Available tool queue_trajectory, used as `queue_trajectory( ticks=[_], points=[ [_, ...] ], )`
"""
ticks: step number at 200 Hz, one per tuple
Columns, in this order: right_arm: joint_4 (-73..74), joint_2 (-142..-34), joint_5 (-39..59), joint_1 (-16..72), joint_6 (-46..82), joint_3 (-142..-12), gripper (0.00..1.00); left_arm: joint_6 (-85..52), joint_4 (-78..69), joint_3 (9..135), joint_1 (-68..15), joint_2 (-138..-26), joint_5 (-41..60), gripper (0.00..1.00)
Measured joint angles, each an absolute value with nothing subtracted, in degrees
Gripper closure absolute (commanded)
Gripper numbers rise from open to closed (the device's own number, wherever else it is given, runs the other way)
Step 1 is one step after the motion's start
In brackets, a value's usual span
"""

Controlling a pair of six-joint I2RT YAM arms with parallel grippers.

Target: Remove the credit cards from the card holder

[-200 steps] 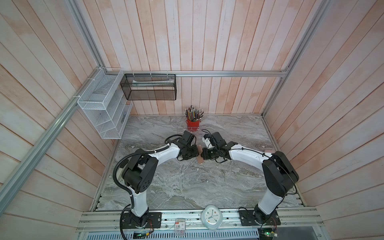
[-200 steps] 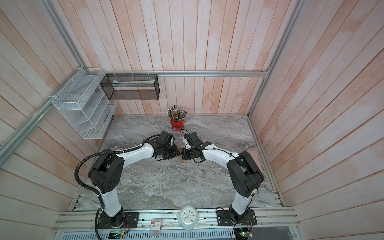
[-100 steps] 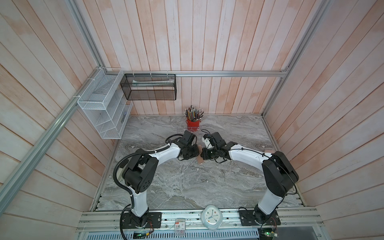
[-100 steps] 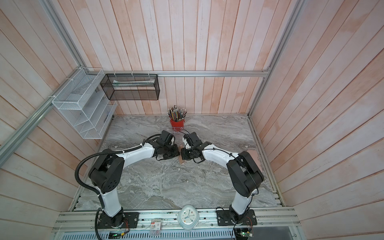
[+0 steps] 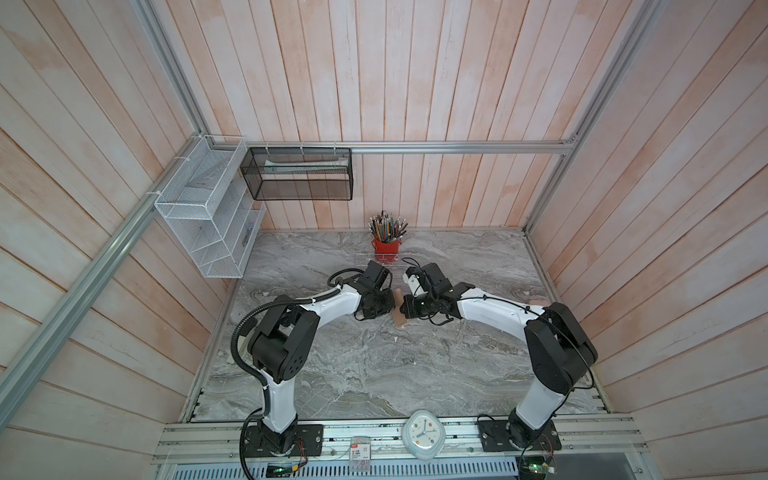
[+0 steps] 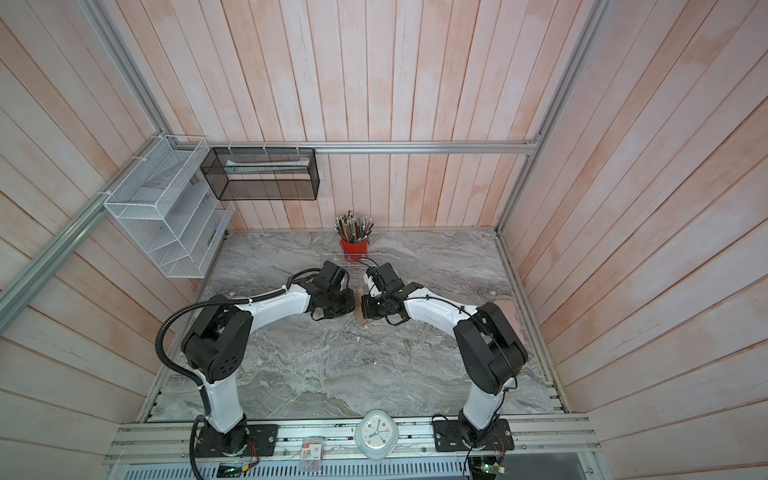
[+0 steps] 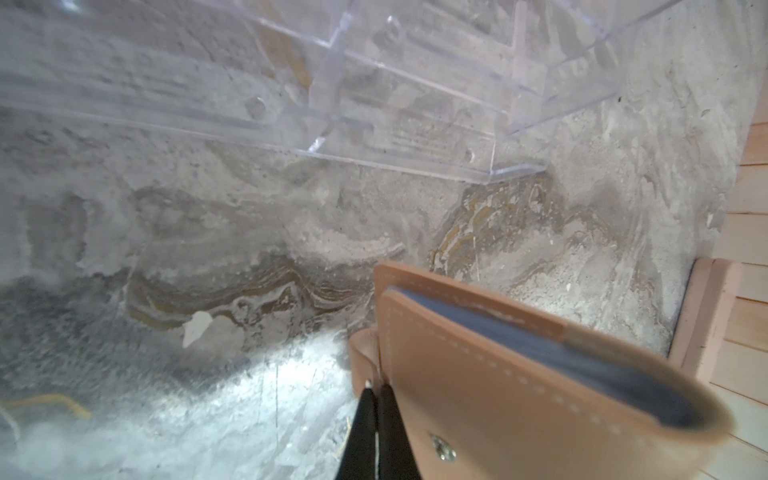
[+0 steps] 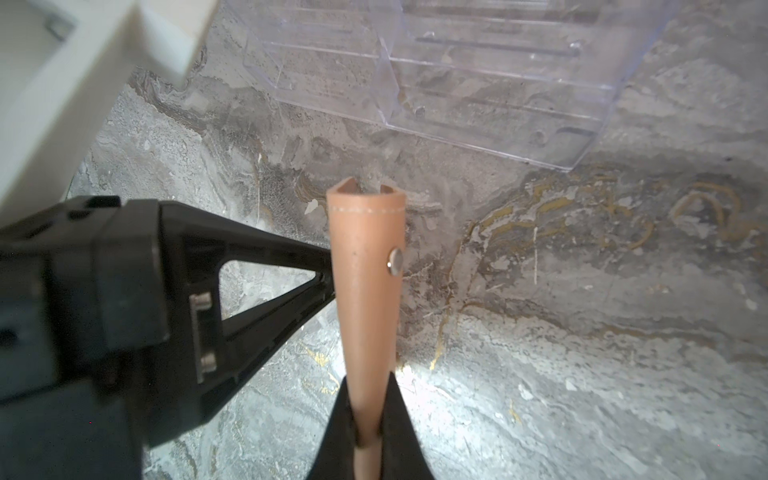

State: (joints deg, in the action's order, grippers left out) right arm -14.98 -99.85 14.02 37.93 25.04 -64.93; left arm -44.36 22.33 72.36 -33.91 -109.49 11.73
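Note:
The tan-pink card holder [image 5: 400, 311] [image 6: 360, 311] stands on edge at mid-table between my two grippers. My right gripper [image 8: 368, 415] [image 5: 405, 309] is shut on its spine end [image 8: 368, 291], holding it upright. My left gripper [image 7: 376, 388] [image 5: 393, 306] is shut at its other side, the fingertips pinching the strap tab [image 7: 360, 359] beside the cover [image 7: 498, 395]. The covers are parted a little, and dark blue-grey sleeves [image 7: 540, 336] show between them. The credit cards are hidden.
A clear acrylic tiered rack [image 7: 374, 104] [image 8: 478, 83] sits just behind the holder, with a red pencil cup [image 5: 387, 249] behind it. A pink block [image 5: 540, 301] lies by the right wall. A white wire rack [image 5: 208, 216] and a black mesh basket [image 5: 299, 174] hang on the walls.
My left gripper's jaws have shut at the card holder's strap tab. Both arms have stayed almost where they were.

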Motion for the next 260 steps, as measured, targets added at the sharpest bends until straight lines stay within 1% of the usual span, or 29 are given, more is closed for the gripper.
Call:
queue_trajectory(
  ticks=[35,65,104,147,152,162,179,191,202,214,260],
  points=[
    [-14.8,-99.9,14.9,37.6,25.1,-64.9,1.00,-44.3,22.7,72.4,-33.9,-109.5,11.4,1.00],
    [-13.1,-99.8,17.6,35.6,25.5,-63.9,1.00,-44.1,23.9,72.2,-33.9,-108.6,10.8,1.00],
    [-9.3,-99.7,23.4,31.8,26.7,-60.2,1.00,-43.6,25.9,71.1,-33.9,-102.9,10.0,1.00],
    [-4.5,-99.8,28.9,31.6,28.2,-58.8,1.00,-43.2,27.4,68.4,-33.8,-97.9,9.1,1.00],
    [-4.3,-100.0,29.2,31.6,28.4,-58.7,0.97,-43.2,27.5,68.1,-33.7,-97.7,9.0,1.00],
    [-3.9,-100.4,29.7,31.6,28.7,-58.6,0.96,-43.1,27.6,67.5,-33.7,-97.5,8.9,1.00],
    [-3.5,-101.4,30.2,31.6,28.8,-58.6,0.91,-43.1,27.6,66.8,-33.6,-97.4,8.9,1.00],
    [-3.4,-101.8,30.4,31.6,29.0,-58.4,0.84,-43.1,27.6,66.3,-33.6,-97.4,8.7,1.00],
    [-3.3,-102.1,30.3,31.6,28.9,-58.2,0.82,-43.1,27.5,65.8,-33.6,-97.4,8.7,1.00],
    [-3.5,-102.5,29.7,31.5,28.9,-58.0,0.76,-43.1,27.4,65.2,-33.6,-97.4,8.7,1.00],
    [-3.9,-103.5,27.6,31.2,28.7,-56.5,0.46,-42.8,26.5,62.7,-33.1,-97.0,8.7,1.00]
  ],
)
